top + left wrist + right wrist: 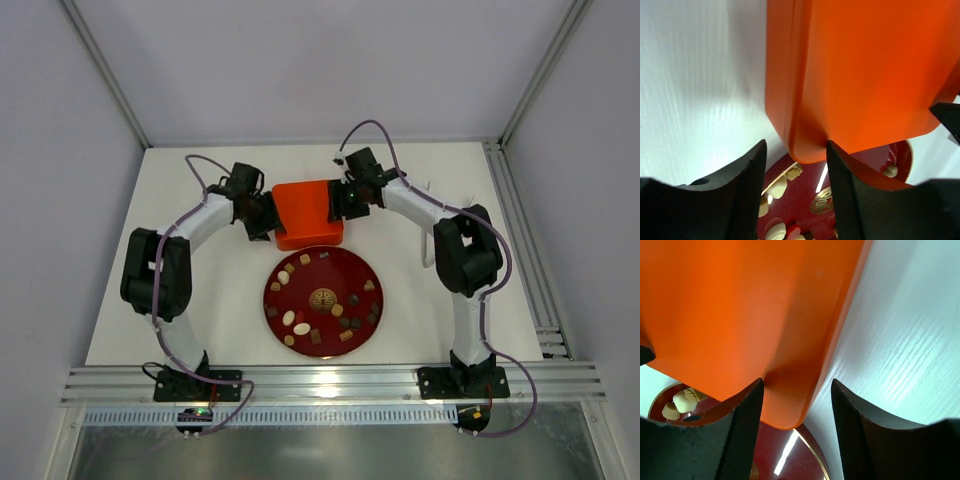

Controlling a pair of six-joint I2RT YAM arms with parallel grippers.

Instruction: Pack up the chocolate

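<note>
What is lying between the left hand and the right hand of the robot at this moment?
A glossy square orange box lies between the left hand and the right hand, one at each side. The top view shows this.

Work surface: white table top, matt finish, soft glare noted on it. Enclosure is formed by plain pale-grey walls at back, L and R, w/ alu. frame posts in the rear corners. Slotted alu. rails are fitted along near edge and R side.
</note>
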